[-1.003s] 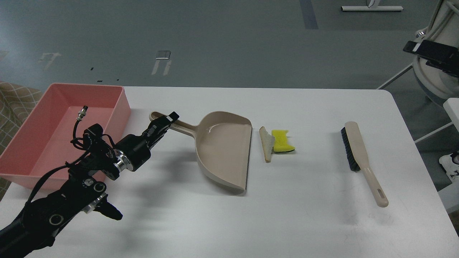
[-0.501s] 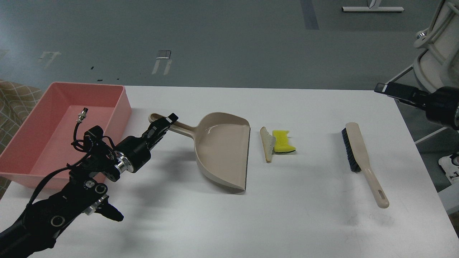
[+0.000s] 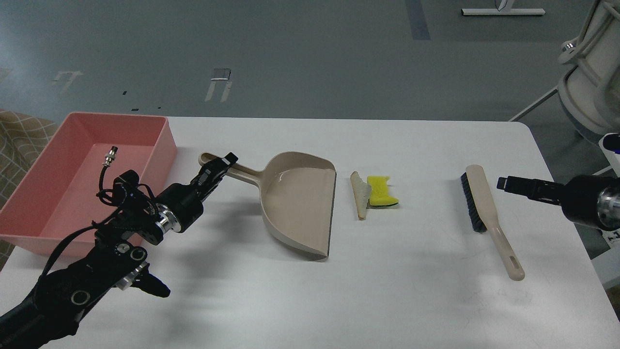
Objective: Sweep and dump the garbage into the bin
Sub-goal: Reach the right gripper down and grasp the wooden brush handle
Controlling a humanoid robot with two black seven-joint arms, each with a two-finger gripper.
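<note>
The white table (image 3: pixel 387 291) fills most of my view. At its far left corner sits the pink bin (image 3: pixel 164 140), a shallow tub with rounded corners. Right of it lies the beige dustpan (image 3: pixel 295 203), mouth facing right, its long handle pointing left toward the bin.

My left arm comes up from the lower left, and my left gripper (image 3: pixel 218 169) is at the dustpan handle, near its far end. Its fingers look clamped on the handle, though they are dark and small from here.

My right gripper (image 3: pixel 506 184) reaches in from the right edge and hangs just beside the brush (image 3: pixel 479 203), apart from it; I cannot tell whether its fingers are spread or together. The brush lies flat, bristles to the left, handle toward me.

The garbage lies on the table just right of the dustpan's mouth: the pale bread slice (image 3: pixel 359 194) nearest the pan, and the yellow sponge (image 3: pixel 380 190) touching its right side.
</note>
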